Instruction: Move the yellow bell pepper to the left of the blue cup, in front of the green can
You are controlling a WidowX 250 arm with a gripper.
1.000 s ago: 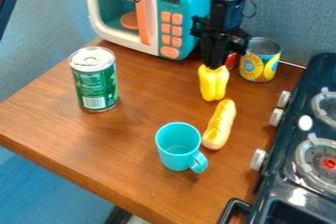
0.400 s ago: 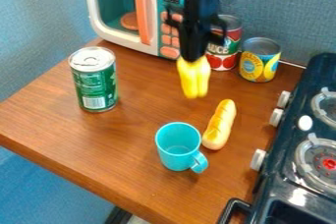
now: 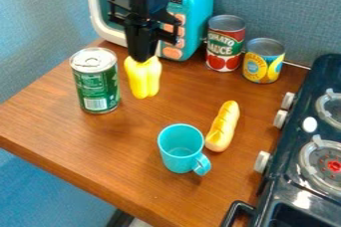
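Toward the upper left of the camera view, the black hand [image 3: 142, 59] is closed on a yellow toy pepper [image 3: 143, 80], which lies directly below it, long axis near vertical. The pepper appears just right of the green can [image 3: 94, 84], well apart from the turquoise mug [image 3: 174, 159]; whether it touches the tabletop [image 3: 100, 139] cannot be told.

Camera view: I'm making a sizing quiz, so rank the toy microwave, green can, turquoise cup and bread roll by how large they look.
1. Toy microwave, largest even partly covered
2. Green can
3. Turquoise cup
4. Bread roll, smallest
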